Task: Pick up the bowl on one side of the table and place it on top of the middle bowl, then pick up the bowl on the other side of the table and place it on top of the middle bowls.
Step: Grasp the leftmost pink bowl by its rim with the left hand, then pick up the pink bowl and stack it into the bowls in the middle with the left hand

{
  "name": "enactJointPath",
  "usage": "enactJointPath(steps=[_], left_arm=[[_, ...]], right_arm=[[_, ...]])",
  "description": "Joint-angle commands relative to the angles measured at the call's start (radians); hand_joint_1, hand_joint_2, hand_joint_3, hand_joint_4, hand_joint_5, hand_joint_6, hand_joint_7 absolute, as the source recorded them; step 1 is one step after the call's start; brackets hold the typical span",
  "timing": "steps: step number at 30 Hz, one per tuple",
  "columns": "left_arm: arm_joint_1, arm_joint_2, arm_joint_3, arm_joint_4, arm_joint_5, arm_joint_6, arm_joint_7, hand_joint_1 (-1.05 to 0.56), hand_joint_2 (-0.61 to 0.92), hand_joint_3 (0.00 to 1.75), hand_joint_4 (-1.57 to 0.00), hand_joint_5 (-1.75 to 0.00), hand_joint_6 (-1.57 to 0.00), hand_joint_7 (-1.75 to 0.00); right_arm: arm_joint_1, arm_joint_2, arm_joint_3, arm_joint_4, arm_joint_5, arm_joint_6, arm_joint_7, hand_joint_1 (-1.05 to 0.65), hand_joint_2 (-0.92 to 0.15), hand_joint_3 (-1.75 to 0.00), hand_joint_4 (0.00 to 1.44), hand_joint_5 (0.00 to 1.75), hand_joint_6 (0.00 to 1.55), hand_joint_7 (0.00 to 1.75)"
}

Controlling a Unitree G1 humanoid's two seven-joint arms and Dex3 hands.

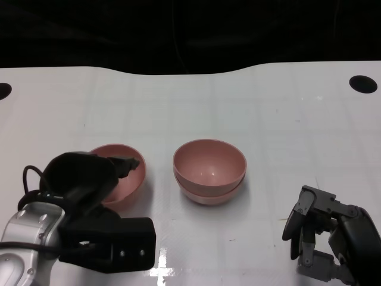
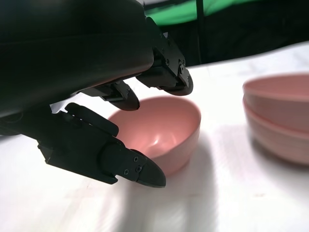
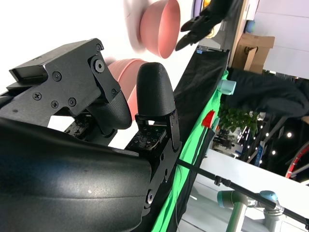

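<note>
A white bench (image 1: 268, 119) runs under a black backdrop, with a dark round hole (image 1: 363, 83) near its far right edge. At the middle sit two pink bowls nested into a stack (image 1: 209, 171), one already set inside the other. To the left of the stack, apart from it, a single pink bowl (image 1: 126, 179) stands upright on the bench. The left hand (image 1: 89, 179) hovers at this bowl's near rim with its fingers (image 2: 140, 171) spread apart on either side of the rim, released and gripping nothing. The right hand (image 1: 324, 229) rests at the near right, well apart from the bowls, fingers loosely apart and holding nothing.
</note>
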Motion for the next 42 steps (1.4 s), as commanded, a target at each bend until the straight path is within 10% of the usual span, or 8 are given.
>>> enactJointPath(steps=[1, 7, 15, 18, 20, 26, 33, 42], left_arm=[[-0.042, 0.024, -0.031, 0.058, 0.009, 0.01, -0.017, -0.54, 0.89, 0.0, -0.56, -0.16, -0.49, -0.01], [-0.152, 0.014, -0.108, 0.239, 0.007, 0.026, -0.079, -0.46, 0.92, 0.09, -0.76, -0.21, -0.55, -0.03], [-0.21, 0.002, -0.121, 0.419, -0.075, -0.082, 0.101, -0.26, 0.92, 0.21, -0.76, -1.68, -1.06, -0.4], [-0.205, -0.005, -0.118, 0.439, -0.088, -0.109, 0.22, -0.25, 0.91, 0.16, -0.85, -1.74, -0.78, -1.24], [-0.204, -0.005, -0.12, 0.442, -0.093, -0.119, 0.269, -0.24, 0.91, 0.16, -0.88, -1.74, -0.69, -1.45], [-0.189, 0.011, -0.102, 0.407, -0.118, -0.186, 0.396, -0.23, 0.88, 0.35, -0.88, -1.75, -0.66, -1.52], [-0.204, 0.02, -0.097, 0.358, -0.102, -0.239, 0.5, -0.22, 0.54, 0.97, -0.86, -1.75, -0.71, -1.54], [-0.231, 0.009, -0.105, 0.281, -0.075, -0.282, 0.518, -0.24, 0.49, 1.03, -0.83, -1.75, -0.79, -1.32]], right_arm=[[0.006, 0.002, -0.009, -0.013, -0.001, 0.012, -0.002, -0.03, -0.28, -1.59, 0.93, 1.75, 0.83, 1.56], [0.006, 0.003, -0.009, -0.012, 0.0, 0.013, 0.002, -0.03, -0.29, -1.59, 0.93, 1.75, 0.83, 1.56], [0.006, 0.003, -0.007, -0.011, -0.009, 0.011, 0.002, -0.04, -0.29, -1.58, 0.93, 1.75, 0.83, 1.54], [0.005, 0.003, -0.007, -0.008, -0.006, 0.007, 0.003, -0.04, -0.29, -1.58, 0.93, 1.75, 0.83, 1.54], [0.004, 0.004, -0.007, -0.007, -0.004, 0.006, 0.003, -0.03, -0.29, -1.58, 0.93, 1.75, 0.83, 1.54], [0.004, 0.002, -0.007, -0.005, -0.008, 0.006, 0.003, -0.04, -0.28, -1.59, 0.93, 1.75, 0.83, 1.53], [0.007, 0.001, -0.008, -0.009, -0.006, 0.013, 0.004, -0.05, -0.28, -1.59, 0.93, 1.75, 0.84, 1.53], [0.009, 0.002, -0.008, -0.012, -0.006, 0.018, 0.01, -0.04, -0.28, -1.59, 0.92, 1.75, 0.83, 1.53]])
